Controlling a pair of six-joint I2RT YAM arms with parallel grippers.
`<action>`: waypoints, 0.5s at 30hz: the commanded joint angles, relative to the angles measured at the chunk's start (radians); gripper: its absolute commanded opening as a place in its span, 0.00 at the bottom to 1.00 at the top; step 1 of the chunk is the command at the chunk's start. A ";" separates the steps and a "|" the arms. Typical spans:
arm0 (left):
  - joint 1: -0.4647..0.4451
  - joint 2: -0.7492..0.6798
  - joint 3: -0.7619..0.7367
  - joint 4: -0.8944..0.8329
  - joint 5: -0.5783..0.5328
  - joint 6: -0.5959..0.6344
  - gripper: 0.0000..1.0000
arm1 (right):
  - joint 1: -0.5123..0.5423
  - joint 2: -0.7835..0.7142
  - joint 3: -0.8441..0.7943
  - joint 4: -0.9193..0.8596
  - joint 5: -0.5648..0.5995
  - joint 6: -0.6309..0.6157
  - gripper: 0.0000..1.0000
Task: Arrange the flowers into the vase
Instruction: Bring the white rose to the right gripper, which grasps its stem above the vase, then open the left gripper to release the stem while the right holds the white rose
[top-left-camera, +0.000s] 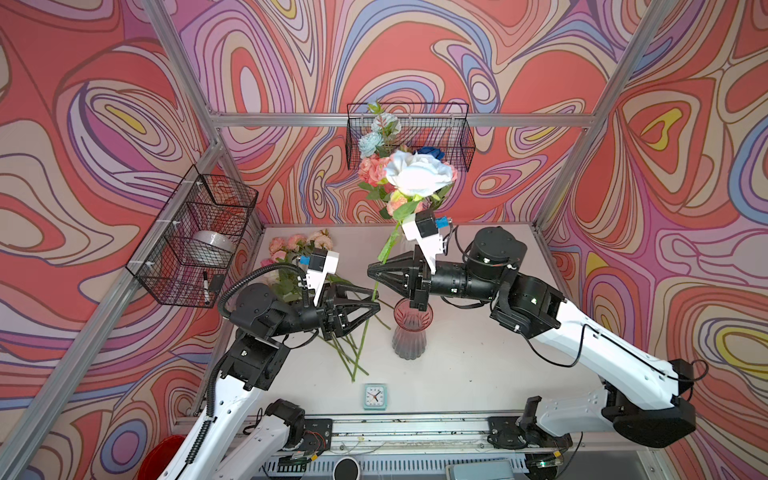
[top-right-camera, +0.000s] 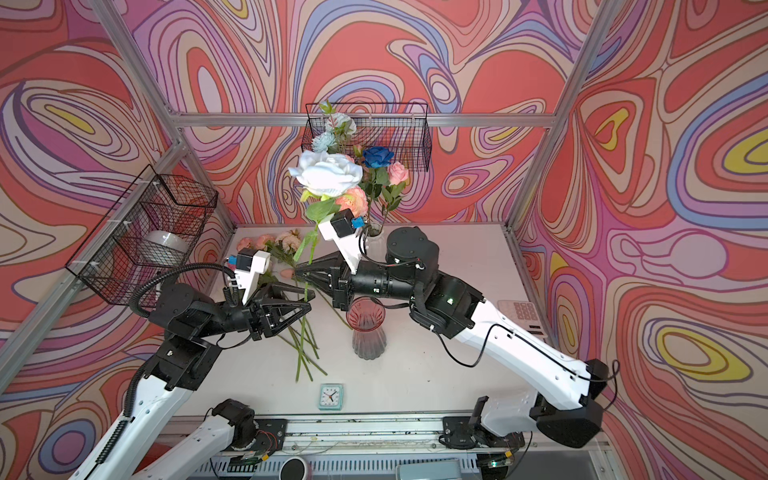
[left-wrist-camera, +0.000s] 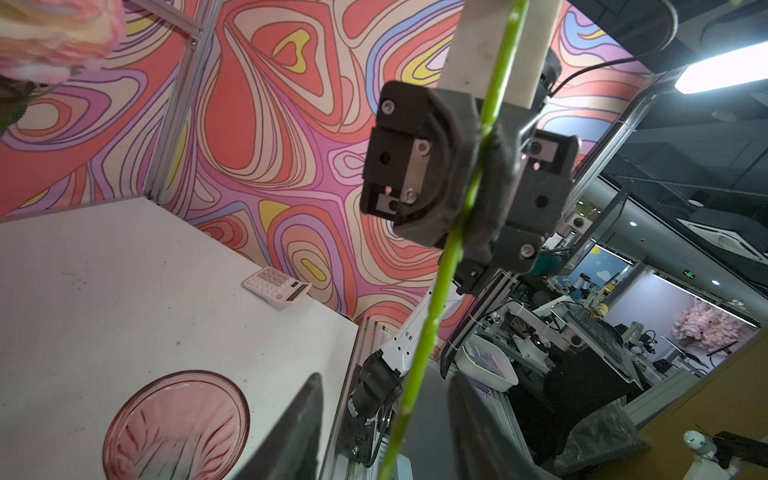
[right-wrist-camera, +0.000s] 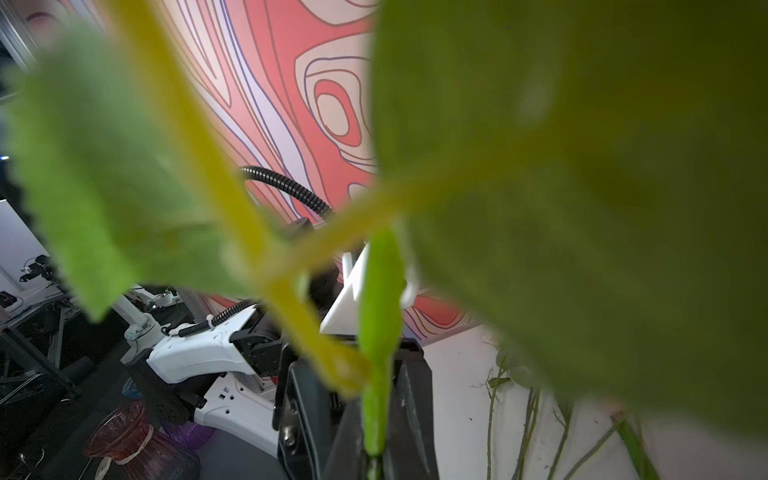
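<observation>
The right gripper (top-left-camera: 371, 272) pinches the white rose (top-left-camera: 417, 174) by its stem (left-wrist-camera: 437, 299), bloom high above the tabletop (top-left-camera: 478, 365). The left gripper (top-left-camera: 375, 300) is spread, straddling the stem lower down. The vase (top-left-camera: 411, 328) stands mid-tabletop. Other flowers (top-left-camera: 297, 245) lie toward the rear-left corner. The clock (top-left-camera: 375, 396) numerals are illegible.

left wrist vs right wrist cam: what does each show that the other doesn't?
Left wrist only: the calculator on the table, a pink bloom at the frame edge, and the pink vase's empty inside.
Right wrist only: blurred leaves filling much of the frame, loose stems lying on the table, and the left arm.
Both: the right gripper shut on the green stem.
</observation>
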 joint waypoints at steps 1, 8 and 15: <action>-0.004 -0.014 0.026 -0.116 -0.123 0.080 0.90 | 0.001 -0.087 -0.026 -0.080 0.130 -0.047 0.00; -0.004 -0.119 -0.005 -0.287 -0.487 0.183 1.00 | 0.002 -0.224 -0.035 -0.232 0.423 -0.167 0.00; -0.004 -0.169 -0.049 -0.360 -0.606 0.191 1.00 | 0.001 -0.236 -0.005 -0.208 0.560 -0.241 0.00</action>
